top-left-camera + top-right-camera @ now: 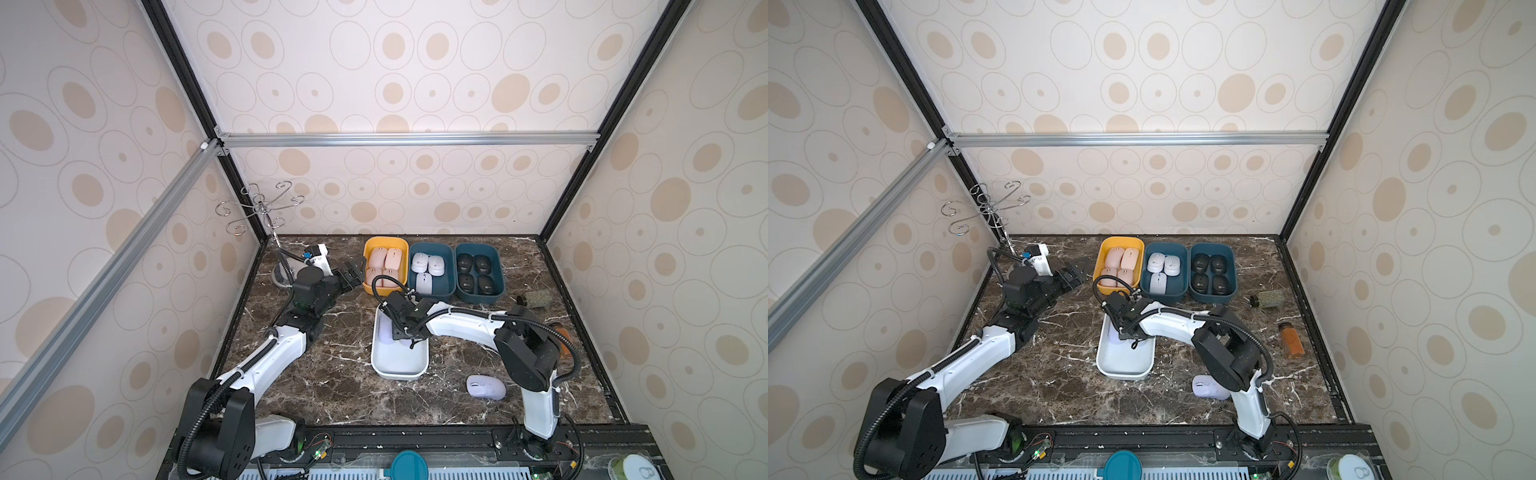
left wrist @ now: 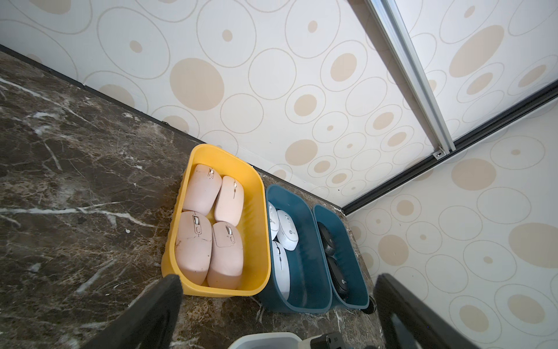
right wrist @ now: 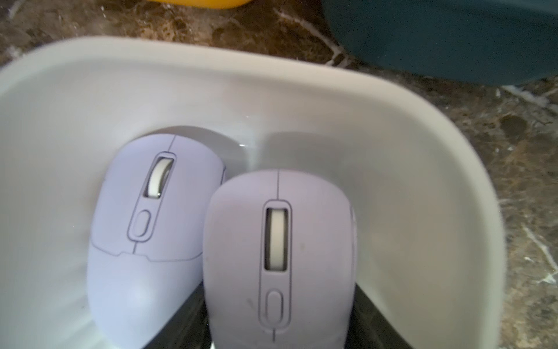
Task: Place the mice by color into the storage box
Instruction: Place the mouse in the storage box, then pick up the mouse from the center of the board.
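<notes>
My right gripper [image 1: 409, 338] [image 3: 279, 308] reaches down into the white storage box [image 1: 399, 361] [image 3: 332, 121], its fingers [image 3: 367, 305] against both sides of a lavender mouse [image 3: 277, 256]. A second lavender mouse [image 3: 145, 226] lies beside it in the same box. A third one [image 1: 485, 386] [image 1: 1208, 386] sits on the table near the right arm's base. At the back, pink mice [image 1: 384, 266] fill the yellow box [image 2: 253, 187], white mice [image 1: 428, 266] lie in a blue box [image 2: 311, 266], and black mice [image 1: 478, 270] in another. My left gripper [image 1: 353, 272] [image 2: 277, 279] hovers open and empty just left of the yellow box.
A wire hook rack [image 1: 259, 203] stands in the back left corner. A green spice jar [image 1: 536, 300] and an orange bottle [image 1: 1291, 340] lie along the right edge. A teal lid [image 1: 409, 465] sits on the front rail.
</notes>
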`<state>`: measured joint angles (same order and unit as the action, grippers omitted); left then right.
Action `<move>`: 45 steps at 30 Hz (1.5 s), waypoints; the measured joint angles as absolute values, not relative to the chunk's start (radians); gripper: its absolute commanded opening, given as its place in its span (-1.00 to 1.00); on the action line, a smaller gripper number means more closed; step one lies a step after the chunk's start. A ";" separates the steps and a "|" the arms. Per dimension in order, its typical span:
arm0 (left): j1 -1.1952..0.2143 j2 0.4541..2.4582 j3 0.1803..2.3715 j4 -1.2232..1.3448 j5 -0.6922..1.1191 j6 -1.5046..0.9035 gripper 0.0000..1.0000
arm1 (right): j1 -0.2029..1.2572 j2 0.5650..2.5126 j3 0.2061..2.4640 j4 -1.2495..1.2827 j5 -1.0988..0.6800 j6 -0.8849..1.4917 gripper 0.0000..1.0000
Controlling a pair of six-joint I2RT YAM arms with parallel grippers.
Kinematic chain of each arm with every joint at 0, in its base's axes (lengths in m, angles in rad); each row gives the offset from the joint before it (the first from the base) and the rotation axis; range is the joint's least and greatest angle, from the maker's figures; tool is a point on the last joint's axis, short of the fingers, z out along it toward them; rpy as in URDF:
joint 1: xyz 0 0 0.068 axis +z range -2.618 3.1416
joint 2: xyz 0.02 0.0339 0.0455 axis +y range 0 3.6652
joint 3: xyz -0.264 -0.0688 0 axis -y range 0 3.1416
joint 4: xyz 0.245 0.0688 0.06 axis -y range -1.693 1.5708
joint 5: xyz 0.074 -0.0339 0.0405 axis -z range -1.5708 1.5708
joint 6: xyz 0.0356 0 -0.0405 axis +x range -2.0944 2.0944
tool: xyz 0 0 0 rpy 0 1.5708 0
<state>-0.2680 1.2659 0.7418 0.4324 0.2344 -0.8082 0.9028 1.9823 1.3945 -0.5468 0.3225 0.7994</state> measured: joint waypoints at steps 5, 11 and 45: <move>-0.266 1.266 0.742 0.433 0.239 -0.815 1.00 | 0.902 1.982 1.413 -0.554 0.330 0.800 0.36; -0.265 1.266 0.742 0.433 0.244 -0.819 1.00 | 0.902 1.963 1.419 -0.566 0.332 0.789 0.25; -0.281 1.318 0.742 0.508 0.379 -0.887 1.00 | 0.915 1.160 0.622 -1.009 0.209 0.978 0.72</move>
<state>-0.2806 1.3178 0.7418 0.5083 0.3790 -0.8867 0.9146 1.1599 0.6220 -1.0088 0.2092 0.9779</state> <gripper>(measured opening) 0.999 0.840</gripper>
